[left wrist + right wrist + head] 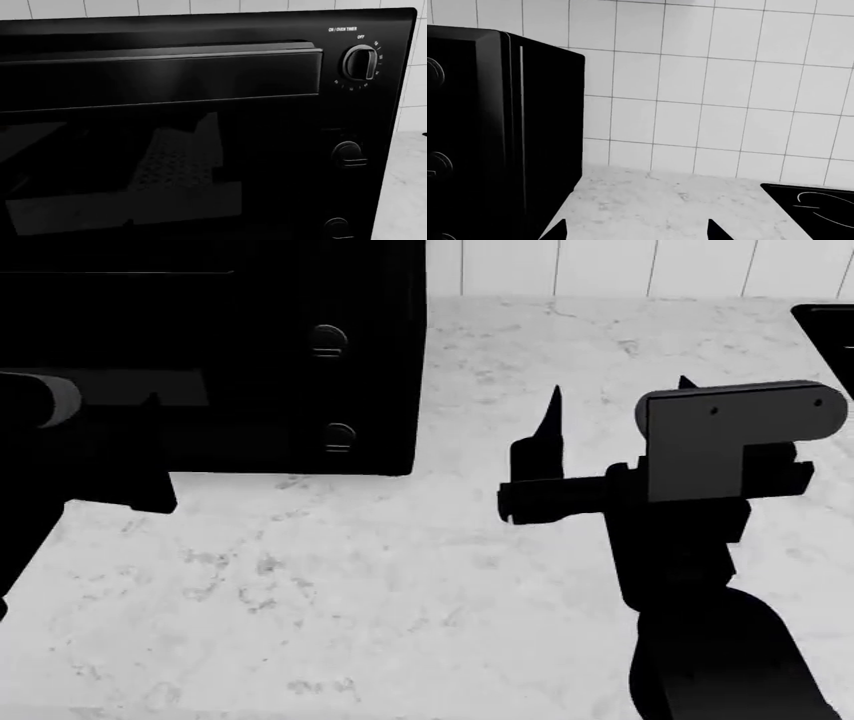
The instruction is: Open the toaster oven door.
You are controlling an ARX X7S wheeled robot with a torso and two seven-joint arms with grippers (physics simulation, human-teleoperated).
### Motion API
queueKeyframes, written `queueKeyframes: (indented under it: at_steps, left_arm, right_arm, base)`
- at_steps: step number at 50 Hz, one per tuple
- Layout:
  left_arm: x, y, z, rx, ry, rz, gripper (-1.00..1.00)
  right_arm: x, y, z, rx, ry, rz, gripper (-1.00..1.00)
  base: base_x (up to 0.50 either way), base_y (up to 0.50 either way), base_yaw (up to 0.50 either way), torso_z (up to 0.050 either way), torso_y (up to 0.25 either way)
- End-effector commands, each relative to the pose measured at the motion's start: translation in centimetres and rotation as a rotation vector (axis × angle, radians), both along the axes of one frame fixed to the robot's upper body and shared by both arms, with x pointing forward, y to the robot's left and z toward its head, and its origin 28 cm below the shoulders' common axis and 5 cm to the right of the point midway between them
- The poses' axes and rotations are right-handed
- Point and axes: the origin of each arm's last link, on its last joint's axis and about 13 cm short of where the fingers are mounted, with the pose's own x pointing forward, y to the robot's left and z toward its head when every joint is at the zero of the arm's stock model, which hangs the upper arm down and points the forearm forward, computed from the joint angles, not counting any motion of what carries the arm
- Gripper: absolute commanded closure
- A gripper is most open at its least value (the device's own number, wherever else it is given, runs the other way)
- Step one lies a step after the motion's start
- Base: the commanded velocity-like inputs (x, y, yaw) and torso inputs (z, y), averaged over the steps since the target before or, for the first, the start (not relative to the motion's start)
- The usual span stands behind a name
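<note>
The toaster oven sits at the back left of your white marble bench, up against the tiled wall. It is a big black box. In your left wrist view you see its front very close. The door is shut. It has a dark glass window, and the long bar handle runs along its top edge. To the side of the door, round knobs go down in a column. The top knob has small white marks around it, and the middle knob sits under it.

Your left claw is right in front of the oven door in the head view. It is so dark against the black door that you cannot tell if it is spread or pressed together, or if it touches the door.

Your right claw hangs over the bare bench, well to the right of the oven. Its two pointed fingers are spread apart, with nothing between them. In the right wrist view the two tips poke up at the edge of the picture, and they point at the wall.

A flat black cooktop lies on the bench at the far right.
</note>
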Motion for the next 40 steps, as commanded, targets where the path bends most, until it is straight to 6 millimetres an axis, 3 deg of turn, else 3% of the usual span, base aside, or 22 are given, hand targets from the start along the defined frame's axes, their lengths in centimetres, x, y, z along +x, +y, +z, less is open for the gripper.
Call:
queueKeyframes:
  at_steps: [1,11,26,40]
  left_arm:
    - [-0.1,0.1,-0.3,0.006,0.005,0.003,-1.00]
    - [-0.5,0.2,-0.4,0.081,-0.007,-0.005,-1.00]
    - [-2.2,0.8,0.7,0.609,-0.050,-0.010,-1.00]
    - [-3.4,2.6,2.9,0.926,-0.047,-0.043,-1.00]
  right_arm:
    - [0.1,0.1,-0.4,-0.004,0.003,0.006,-1.00]
    - [0.0,0.2,-0.3,-0.003,0.000,0.008,-1.00]
    - [0.0,0.0,-0.7,0.006,0.001,0.014,-1.00]
    - [-0.1,0.0,-0.8,0.014,0.003,0.023,-1.00]
  base:
    - [0.32,0.00,0.00,0.000,0.000]
    - [0.00,0.00,0.00,0.000,0.000]
    - [0.00,0.00,0.00,0.000,0.000]
    - [0.00,0.00,0.00,0.000,0.000]
